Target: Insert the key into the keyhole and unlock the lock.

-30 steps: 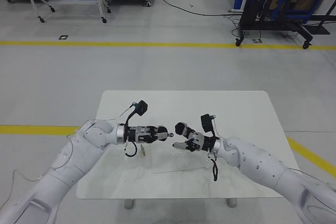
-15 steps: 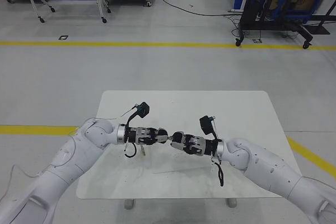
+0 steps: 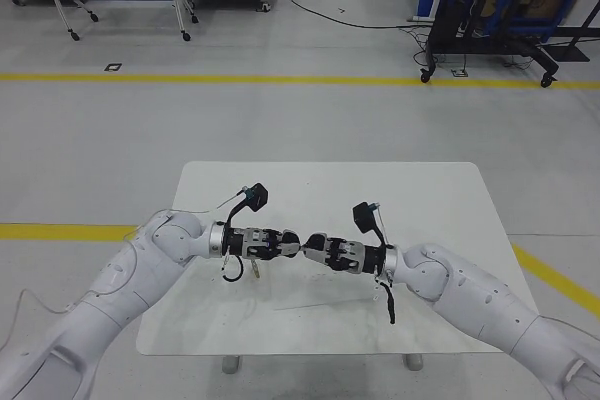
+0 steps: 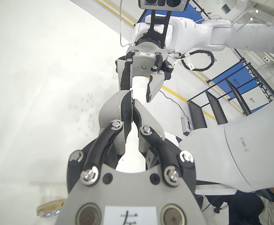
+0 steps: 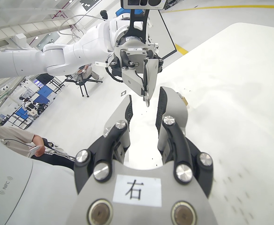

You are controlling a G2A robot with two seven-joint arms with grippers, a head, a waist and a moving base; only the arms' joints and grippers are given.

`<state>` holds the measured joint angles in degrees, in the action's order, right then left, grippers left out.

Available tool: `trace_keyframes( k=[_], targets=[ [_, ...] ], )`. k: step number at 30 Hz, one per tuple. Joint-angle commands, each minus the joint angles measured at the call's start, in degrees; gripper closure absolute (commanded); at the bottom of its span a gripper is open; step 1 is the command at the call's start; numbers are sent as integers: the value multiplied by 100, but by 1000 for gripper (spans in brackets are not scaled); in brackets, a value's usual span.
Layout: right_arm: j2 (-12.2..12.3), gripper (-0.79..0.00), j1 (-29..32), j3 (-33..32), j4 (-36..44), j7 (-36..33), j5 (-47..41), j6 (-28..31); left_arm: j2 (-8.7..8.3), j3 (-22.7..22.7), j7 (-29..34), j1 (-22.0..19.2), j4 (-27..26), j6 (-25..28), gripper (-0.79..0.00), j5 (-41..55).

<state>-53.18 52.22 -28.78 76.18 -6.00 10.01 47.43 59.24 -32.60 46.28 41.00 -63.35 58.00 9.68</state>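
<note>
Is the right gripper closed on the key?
No, the right gripper is open, its fingers apart on both sides of the key, which the left gripper pinches.

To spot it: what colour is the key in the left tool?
Silver; the key shows best in right wrist view.

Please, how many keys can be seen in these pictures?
1. The key is pinched in the shut left claw, and its round head sticks out between the open fingers of the right claw. More keys may be hidden behind the arms.
</note>
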Motion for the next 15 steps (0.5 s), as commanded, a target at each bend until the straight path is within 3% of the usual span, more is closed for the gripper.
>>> trace_keyframes(
  k=[1,8,10,15],
  targets=[
    [-23,-166,12,-41,-19,-59,-23,22,-4,25,0,-11,3,0,0,7],
    [-146,-86,19,-105,-128,-317,-122,41,-14,92,0,-55,-1,0,0,-23],
    [-185,0,21,-131,-178,-329,-164,77,-16,103,0,-62,-1,0,0,-19],
    [-265,0,54,-180,-281,-416,-164,237,-20,113,0,-70,-5,0,0,-18]
  ],
)
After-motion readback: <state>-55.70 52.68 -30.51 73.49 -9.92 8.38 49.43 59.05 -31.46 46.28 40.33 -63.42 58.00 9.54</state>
